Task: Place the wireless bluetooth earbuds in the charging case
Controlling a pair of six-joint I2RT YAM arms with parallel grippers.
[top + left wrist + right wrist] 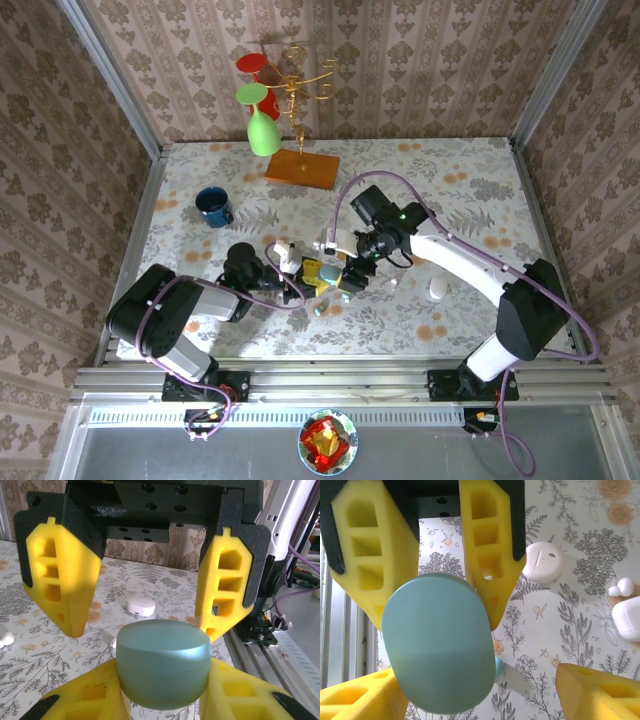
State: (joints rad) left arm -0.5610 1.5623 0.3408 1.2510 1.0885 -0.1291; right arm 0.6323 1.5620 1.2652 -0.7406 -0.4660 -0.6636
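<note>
**Left gripper clamps teal case, right gripper spread wide around it**

The left gripper (164,666) is clenched on the teal charging case (162,650), its two yellow fingers pressed against opposite sides of the rounded body. The case is held above the bench (470,190), and a thin seam runs around it where lid meets base, so it looks closed. The right gripper (143,633) faces it from the other side with its jaws released and standing far apart, wider than the case. In the right wrist view one of its fingers lies close under the case's oval face, but whether it touches cannot be told.

White earbuds (620,587) lie loose on the bench, well to one side of the grippers and just beside a second white case (627,620), which the picture's edge cuts off. A round white case (543,562) sits flat on the bench farther along. A small teal bud (320,311) lies on the bench just nearer than the meeting grippers; from the right wrist it is mostly hidden behind the held case. From above, the fingers and the case merge into a tight cluster and the grip itself is hard to make out.
</note>
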